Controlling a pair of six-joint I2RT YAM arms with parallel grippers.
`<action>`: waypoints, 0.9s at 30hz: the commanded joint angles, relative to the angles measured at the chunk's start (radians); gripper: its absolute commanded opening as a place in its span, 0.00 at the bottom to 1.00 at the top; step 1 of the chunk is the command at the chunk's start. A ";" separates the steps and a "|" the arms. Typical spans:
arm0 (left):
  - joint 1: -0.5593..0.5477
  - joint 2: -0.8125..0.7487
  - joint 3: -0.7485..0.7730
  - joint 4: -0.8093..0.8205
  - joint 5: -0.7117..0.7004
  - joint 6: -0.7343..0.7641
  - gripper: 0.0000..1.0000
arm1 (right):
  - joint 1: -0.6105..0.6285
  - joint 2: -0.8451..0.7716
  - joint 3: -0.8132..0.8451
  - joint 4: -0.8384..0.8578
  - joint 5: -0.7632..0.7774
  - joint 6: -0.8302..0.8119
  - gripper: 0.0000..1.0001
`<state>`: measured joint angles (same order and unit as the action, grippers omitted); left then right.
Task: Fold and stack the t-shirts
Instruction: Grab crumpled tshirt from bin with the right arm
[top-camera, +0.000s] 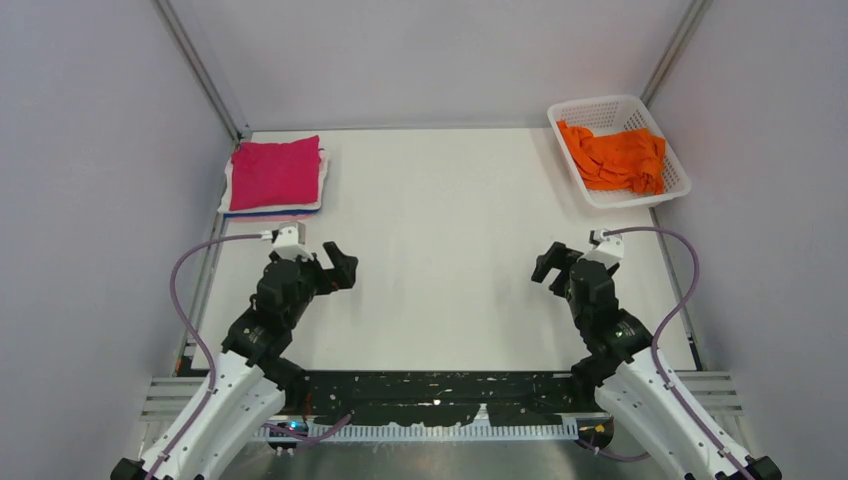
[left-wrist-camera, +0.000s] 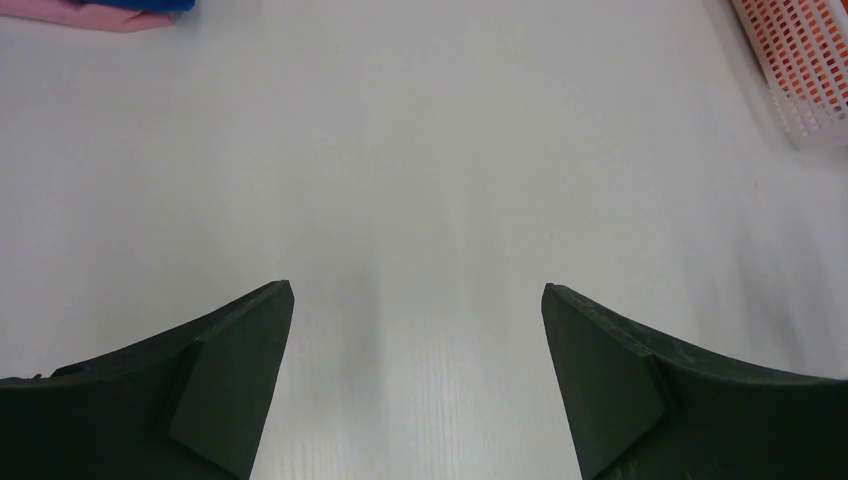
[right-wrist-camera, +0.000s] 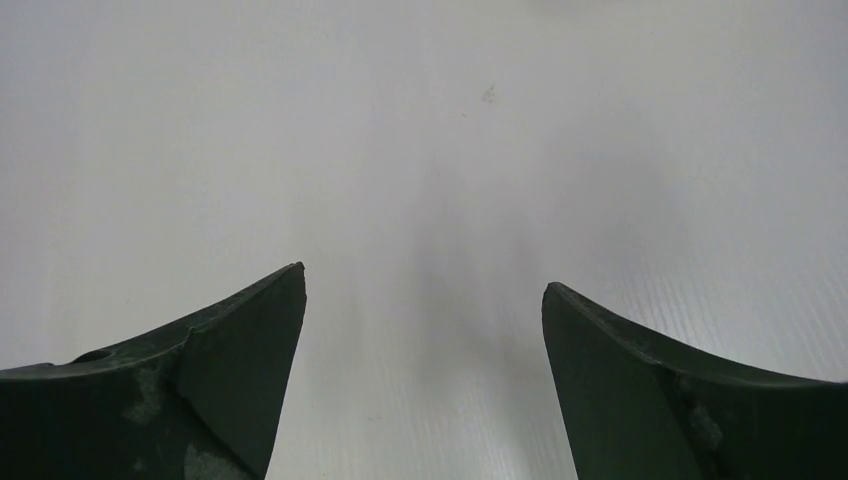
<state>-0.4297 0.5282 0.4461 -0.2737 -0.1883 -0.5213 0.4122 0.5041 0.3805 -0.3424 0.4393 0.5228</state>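
A folded magenta-pink t-shirt (top-camera: 275, 172) tops a neat stack at the table's far left, with white and blue edges showing under it; the stack's edge (left-wrist-camera: 110, 12) peeks into the left wrist view's top left corner. A crumpled bright orange t-shirt (top-camera: 615, 157) lies in the white lattice basket (top-camera: 600, 111) at the far right. My left gripper (top-camera: 340, 266) hovers open over the bare table, near the left side. My right gripper (top-camera: 548, 264) hovers open on the right, well short of the basket. Neither holds anything; both wrist views show only white tabletop between the fingers (left-wrist-camera: 240, 380) (right-wrist-camera: 245, 370).
The basket's corner (left-wrist-camera: 800, 70) shows at the top right of the left wrist view. Grey walls close in the table on the left, right and back. A black strip (top-camera: 430, 395) runs along the near edge between the arm bases.
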 joint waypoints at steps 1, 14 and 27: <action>0.000 0.035 0.022 0.080 0.007 -0.003 1.00 | -0.003 0.047 0.070 0.092 0.058 -0.032 0.95; 0.000 0.204 0.088 0.143 0.011 0.006 1.00 | -0.438 0.756 0.741 0.034 -0.016 -0.183 0.96; -0.001 0.295 0.102 0.149 -0.048 0.029 1.00 | -0.656 1.512 1.400 -0.040 0.116 -0.516 0.99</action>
<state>-0.4297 0.8093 0.5076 -0.1955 -0.2100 -0.5117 -0.2199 1.9362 1.6497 -0.3519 0.4950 0.1059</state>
